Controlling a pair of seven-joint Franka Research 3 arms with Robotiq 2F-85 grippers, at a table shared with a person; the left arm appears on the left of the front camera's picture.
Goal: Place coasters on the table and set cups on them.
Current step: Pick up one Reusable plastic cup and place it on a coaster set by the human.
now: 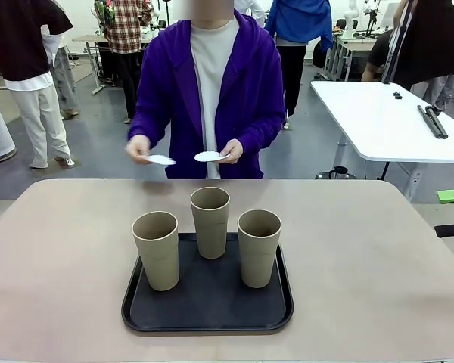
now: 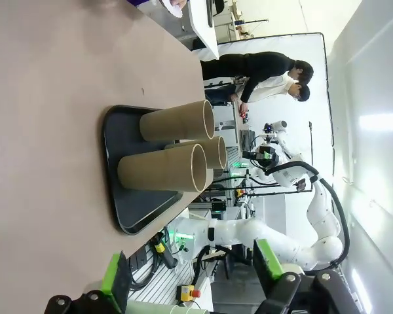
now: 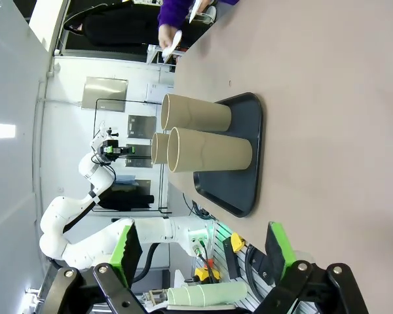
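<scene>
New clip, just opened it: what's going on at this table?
A person at the far side holds a white coaster and a second coaster just beyond the far edge of the table; none lies on it yet. Three cups stand upright on the black tray: the left cup, the back cup and the right cup. The left gripper and the right gripper are open, holding nothing.

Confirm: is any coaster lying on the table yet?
No, the person holds both coasters in hand beyond the table's far edge.
</scene>
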